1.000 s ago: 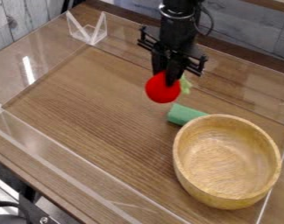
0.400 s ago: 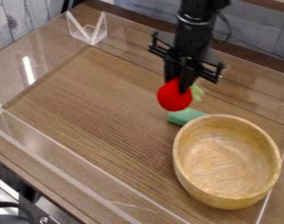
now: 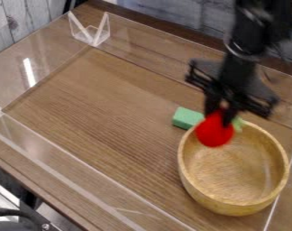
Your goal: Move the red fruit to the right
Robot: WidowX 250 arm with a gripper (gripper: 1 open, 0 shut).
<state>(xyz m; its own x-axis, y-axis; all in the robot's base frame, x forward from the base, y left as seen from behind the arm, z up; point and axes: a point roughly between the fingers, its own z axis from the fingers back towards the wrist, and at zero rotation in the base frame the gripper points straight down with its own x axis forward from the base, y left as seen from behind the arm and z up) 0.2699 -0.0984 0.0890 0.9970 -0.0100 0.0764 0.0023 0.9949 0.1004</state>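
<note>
Wooden bowl [image 3: 232,171] blocks right; left tabletop [image 3: 100,99] open.

The work surface is a brown wood-grain tabletop [image 3: 100,108] with diagonal grain. Clear acrylic walls [image 3: 41,54] enclose it on the visible sides, and the near wall reflects light. A folded clear plastic piece [image 3: 88,29] stands at the rear left corner. Beyond it lies what appears to be grey weathered planking [image 3: 22,18].
</note>
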